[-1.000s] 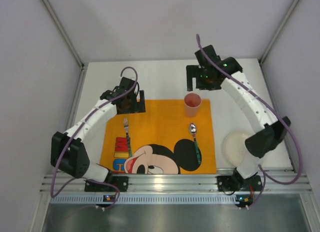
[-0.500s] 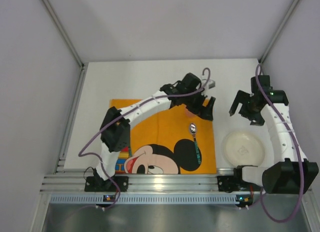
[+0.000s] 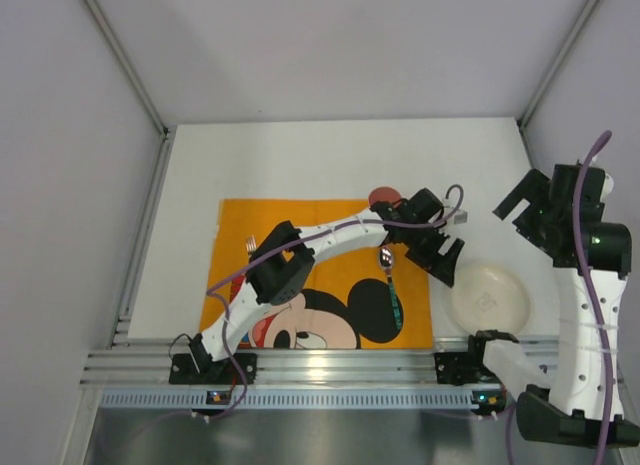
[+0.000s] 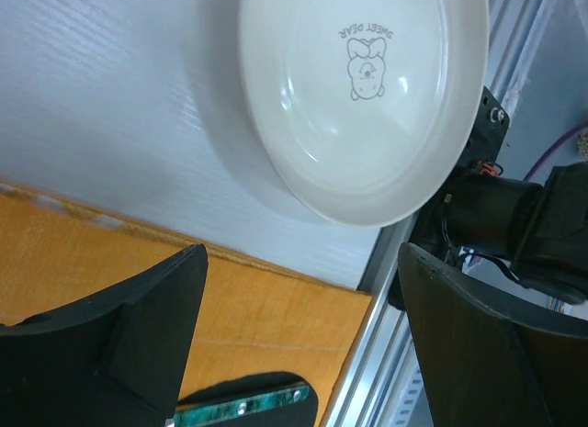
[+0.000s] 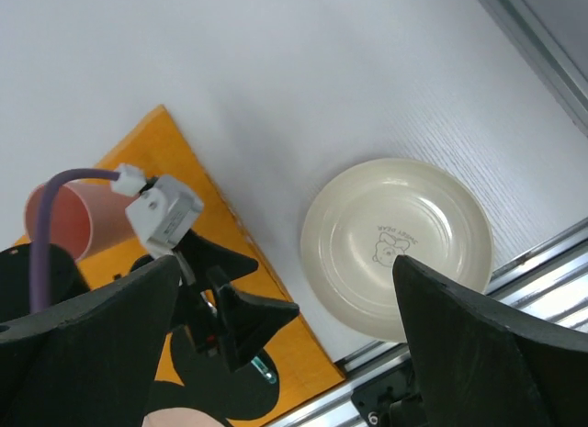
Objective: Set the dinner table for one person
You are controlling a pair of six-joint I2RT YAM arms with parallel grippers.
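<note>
L gripper point(image 3: 448, 264), jaws spread, empty, is hovering by plate point(image 3: 488, 297) at 3 o'clock of placemat point(image 3: 330, 225); R gripper point(image 3: 523, 216) is hanging open too. Table point(image 3: 300, 155), underlying everything, prob. rigid, fixed, not for lifting; plate prob. slick, breakable, so grab its rim.

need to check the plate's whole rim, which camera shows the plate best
Right wrist: the plate lies mostly in view, lower-right rim partly hidden by a finger, print visible. Left wrist shows the plate closer, but its top is cropped. The top view shows the plate small.
</note>
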